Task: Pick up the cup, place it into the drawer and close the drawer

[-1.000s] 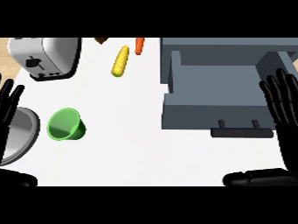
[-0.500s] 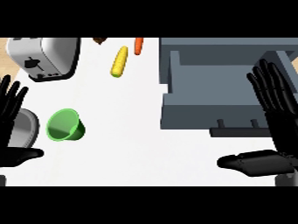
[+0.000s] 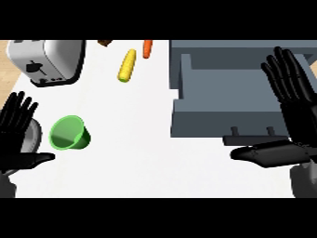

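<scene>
**Q:** Where is the task's object standing?

**A:** The glossy green tapered cup [image 3: 70,134] is standing upright on the smooth white counter [image 3: 140,158], with its round mouth showing. It is resting well apart from the open matte grey box-shaped drawer [image 3: 215,118] at the right.

**Q:** What are the hands doing?

**A:** The black left hand [image 3: 9,139] is spreading flat near the cup, fingers straight and thumb out, gripping nothing. The black right hand [image 3: 301,116] is likewise extending straight fingers over the drawer's right side (its thumb is crossing the drawer's bar handle [image 3: 250,137]) and is carrying nothing.

**Q:** What else is sitting on the counter?

**A:** A rounded, shiny metal toaster [image 3: 48,60] is standing at the far left. Beside it a long yellow tapered vegetable [image 3: 127,65] and a slim orange carrot [image 3: 147,48] are lying near each other.
</scene>
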Available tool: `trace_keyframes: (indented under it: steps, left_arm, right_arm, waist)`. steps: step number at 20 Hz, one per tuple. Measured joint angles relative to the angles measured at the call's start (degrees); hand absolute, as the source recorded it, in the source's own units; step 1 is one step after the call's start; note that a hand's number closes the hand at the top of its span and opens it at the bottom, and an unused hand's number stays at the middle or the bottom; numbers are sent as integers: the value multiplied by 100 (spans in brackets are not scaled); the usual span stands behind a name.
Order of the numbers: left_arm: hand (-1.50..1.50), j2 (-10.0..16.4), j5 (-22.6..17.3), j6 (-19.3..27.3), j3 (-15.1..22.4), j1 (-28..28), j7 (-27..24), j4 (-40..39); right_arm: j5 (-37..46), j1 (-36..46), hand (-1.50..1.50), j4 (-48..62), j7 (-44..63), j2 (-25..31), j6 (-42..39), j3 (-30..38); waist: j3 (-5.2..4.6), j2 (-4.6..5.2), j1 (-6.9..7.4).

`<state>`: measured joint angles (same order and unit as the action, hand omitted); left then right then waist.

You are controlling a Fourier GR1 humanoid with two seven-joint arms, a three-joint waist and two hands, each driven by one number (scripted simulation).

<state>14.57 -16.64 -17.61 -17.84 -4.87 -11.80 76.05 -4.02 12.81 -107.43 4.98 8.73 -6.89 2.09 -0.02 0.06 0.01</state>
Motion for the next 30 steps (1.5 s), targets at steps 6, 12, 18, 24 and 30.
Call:
trace_keyframes:
  steps: [6,12,18,24,30]
  left_arm:
    - [-150,61,481,-20,-40,-245,-923,-1432]
    - [-150,200,860,-16,-88,-808,-1922,-3113]
    - [-150,474,1243,-107,-135,-1415,-3087,-4893]
    - [-150,566,1446,51,-192,-1779,-3812,-5997]
    - [-150,472,1550,225,-193,-1915,-4147,-6386]
  right_arm:
    - [-141,127,-150,35,50,133,-109,242]
    - [-164,101,-150,40,-10,128,-176,302]
    - [-160,220,-150,-19,154,138,-166,309]
    - [-267,202,-150,-183,265,153,-218,341]
    - [-322,400,-150,-51,341,209,-257,386]
  waist:
    - [-1,2,-22]
    - [-2,6,-41]
    - [-6,15,-68]
    - [-16,34,-116]
    - [-22,56,-144]
